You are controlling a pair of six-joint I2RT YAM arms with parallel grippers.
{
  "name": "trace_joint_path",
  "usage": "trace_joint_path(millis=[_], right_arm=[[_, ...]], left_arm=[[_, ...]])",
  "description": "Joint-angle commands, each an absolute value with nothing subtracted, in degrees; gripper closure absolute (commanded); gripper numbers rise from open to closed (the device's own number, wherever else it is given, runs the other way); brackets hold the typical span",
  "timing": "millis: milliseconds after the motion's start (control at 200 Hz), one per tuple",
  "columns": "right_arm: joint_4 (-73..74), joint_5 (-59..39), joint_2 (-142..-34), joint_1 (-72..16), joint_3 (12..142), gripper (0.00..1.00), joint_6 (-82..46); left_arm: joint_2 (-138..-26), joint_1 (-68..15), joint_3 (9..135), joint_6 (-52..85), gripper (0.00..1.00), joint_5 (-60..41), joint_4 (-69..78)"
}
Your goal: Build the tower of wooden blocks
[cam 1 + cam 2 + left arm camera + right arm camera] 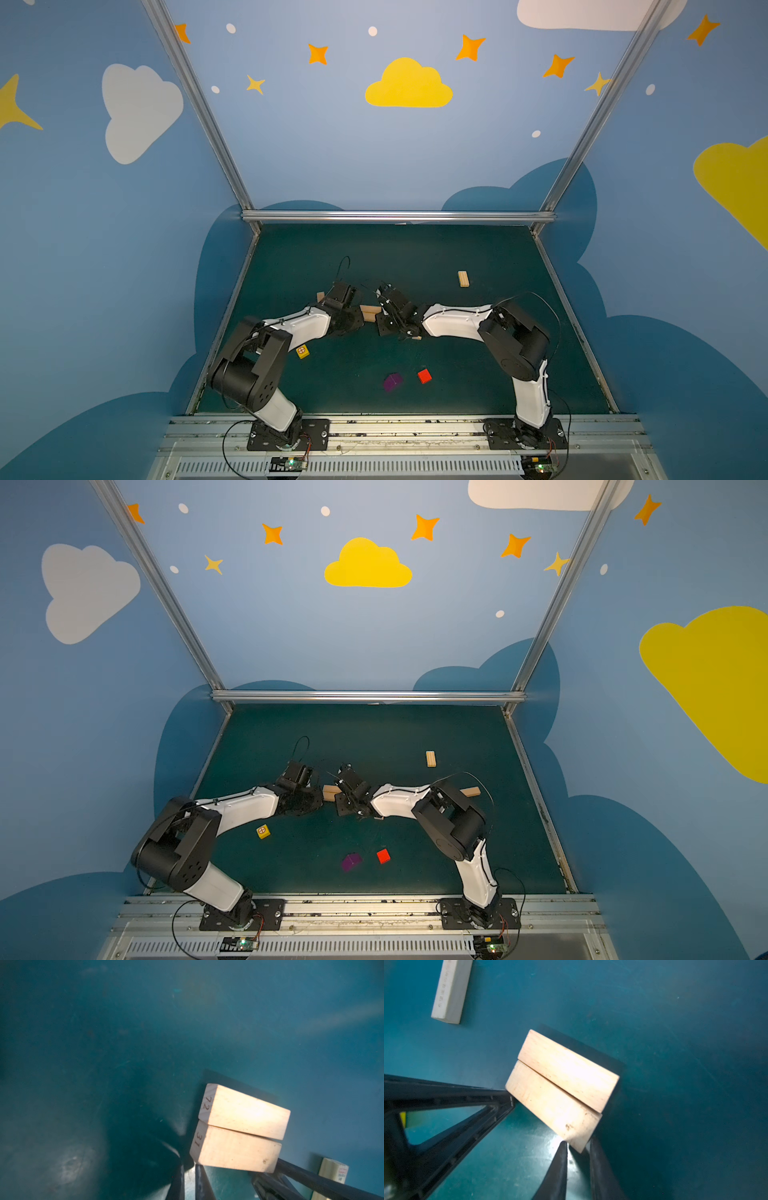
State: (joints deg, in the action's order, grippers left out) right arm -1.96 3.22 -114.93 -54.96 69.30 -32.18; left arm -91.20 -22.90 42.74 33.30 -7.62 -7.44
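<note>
Where two pale rectangular wooden planks point(247, 1114) lie flush, ends read "72" and "31"; left fingers point(178, 1176) together, right fingers point(557, 1167) straddling a corner, clamp unconfirmed.

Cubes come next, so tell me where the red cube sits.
In both top views the red cube lies on the teal mat toward the front edge, just right of the purple cube and apart from it.
</note>
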Motion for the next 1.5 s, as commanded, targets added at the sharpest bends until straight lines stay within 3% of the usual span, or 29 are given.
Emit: trace_joint_path(millis=[0,1492], right_arm=[[-3.4,3.7,-116.0,-54.7,68.0,0.77,-32.4],[-3.5,3.7,-116.8,-54.3,68.4,0.78,-32.2]], left_arm=[[-91.8,-22.6,42.3,33.4,0.87,-7.2,-7.2],[-92.1,-22.5,42.5,33.3,0.87,-7.1,-7.6]])
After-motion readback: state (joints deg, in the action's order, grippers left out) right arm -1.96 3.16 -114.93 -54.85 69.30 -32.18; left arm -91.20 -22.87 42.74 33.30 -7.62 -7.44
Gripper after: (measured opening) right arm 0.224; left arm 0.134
